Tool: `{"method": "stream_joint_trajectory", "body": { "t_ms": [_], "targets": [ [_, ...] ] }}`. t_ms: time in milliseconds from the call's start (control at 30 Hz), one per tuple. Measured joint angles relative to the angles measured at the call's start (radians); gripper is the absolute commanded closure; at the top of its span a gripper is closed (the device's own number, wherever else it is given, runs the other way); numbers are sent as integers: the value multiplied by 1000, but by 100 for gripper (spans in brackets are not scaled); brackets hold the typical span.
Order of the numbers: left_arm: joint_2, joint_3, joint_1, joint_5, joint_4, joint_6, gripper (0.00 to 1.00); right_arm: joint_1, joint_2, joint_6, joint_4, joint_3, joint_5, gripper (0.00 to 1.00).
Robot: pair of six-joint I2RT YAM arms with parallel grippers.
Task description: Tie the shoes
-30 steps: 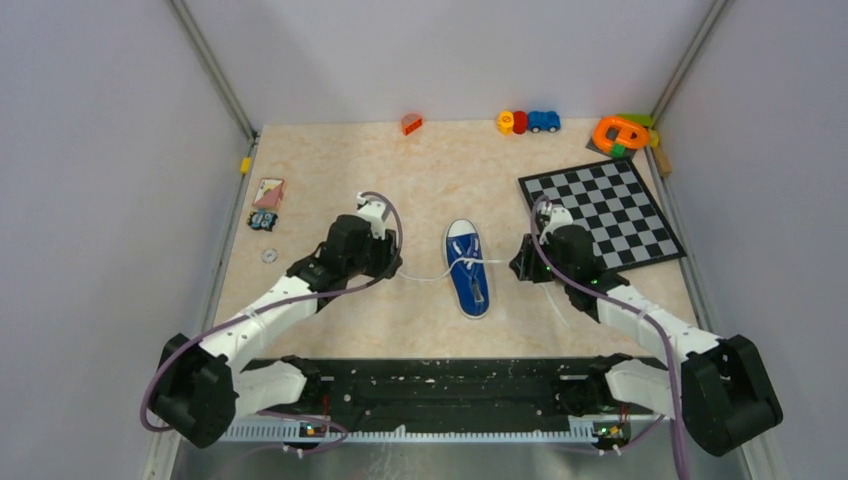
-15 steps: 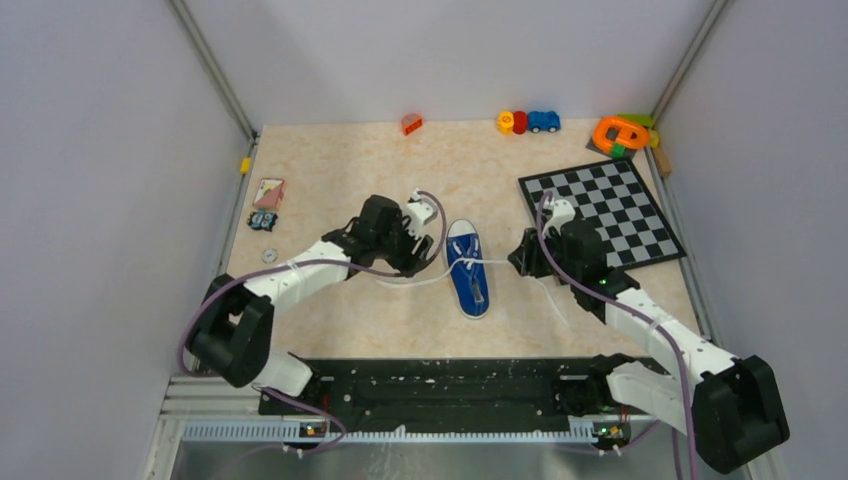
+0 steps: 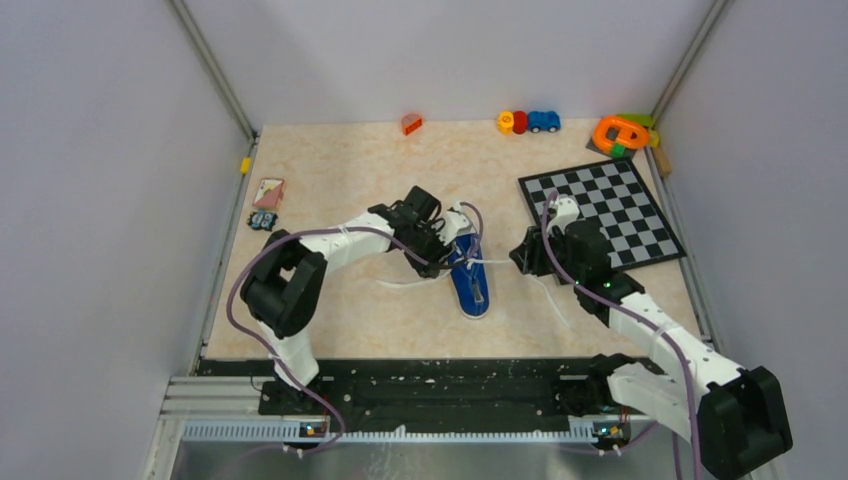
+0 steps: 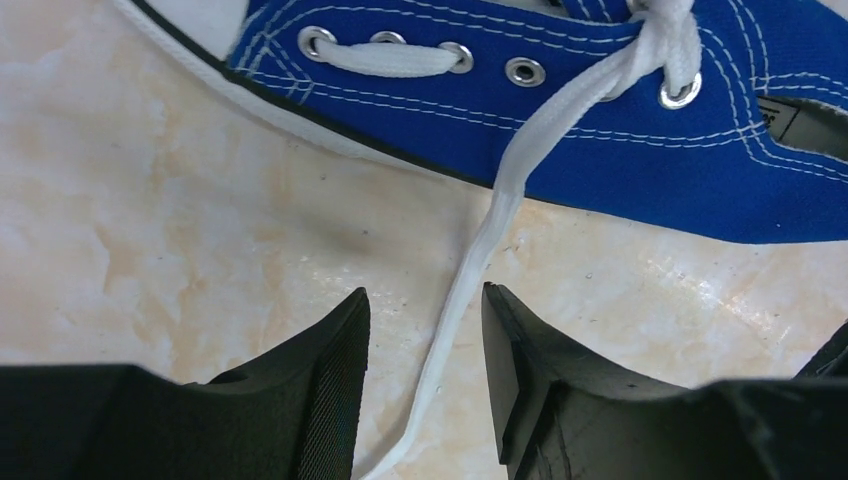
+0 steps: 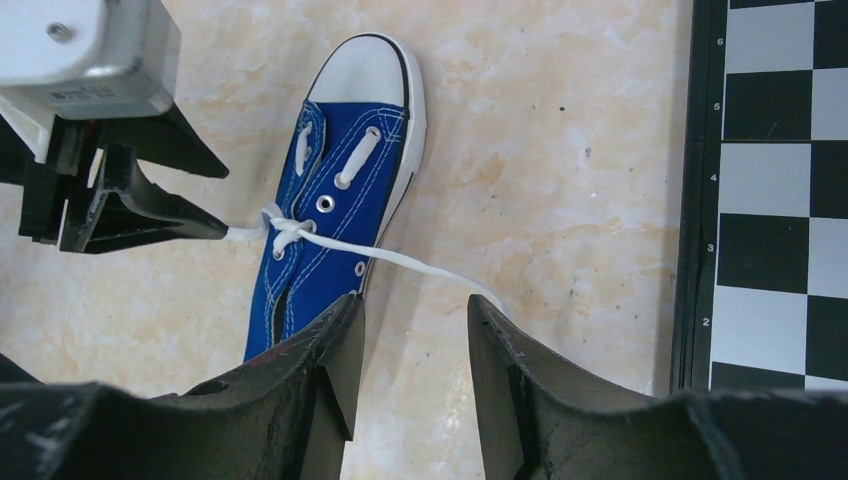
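The blue sneaker (image 3: 468,278) lies mid-table, white toe cap pointing away. Its white laces are crossed once over the tongue; one end trails left (image 3: 405,282), the other right (image 3: 548,296). My left gripper (image 3: 446,258) is open at the shoe's left side. In the left wrist view the shoe (image 4: 600,120) fills the top and the left lace (image 4: 470,290) runs down between the open jaws of the left gripper (image 4: 425,300), untouched. My right gripper (image 3: 522,260) is open just right of the shoe. In the right wrist view the right gripper (image 5: 412,310) is empty, with the right lace (image 5: 430,268) ahead of its fingertips and the shoe (image 5: 330,220) to the left.
A chessboard (image 3: 600,210) lies beyond my right arm. Toys line the back edge: an orange piece (image 3: 411,124), a yellow-red toy (image 3: 512,122), a blue toy car (image 3: 543,121), an orange ring (image 3: 620,132). A card (image 3: 268,192) and small parts (image 3: 263,221) lie at the left.
My left arm has swung right, from well left of the shoe up to its left side, and the left lace has gone slack. My right arm has barely moved.
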Motion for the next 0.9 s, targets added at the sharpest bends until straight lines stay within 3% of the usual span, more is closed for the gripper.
{"method": "stream_joint_trajectory", "body": {
  "t_ms": [267,567,733,900],
  "targets": [
    [30,41,-33,3,-88,25,50,0,-3,0,5,0,0,56],
    [60,44,-51,-46,-112,29,56,0,-22,8,33,-10,-12,57],
    [80,44,-66,-81,-117,27,65,0,-42,16,44,-16,-15,57],
    [80,43,-89,-148,-113,22,81,0,-74,24,51,-31,-13,57]
  ]
}}
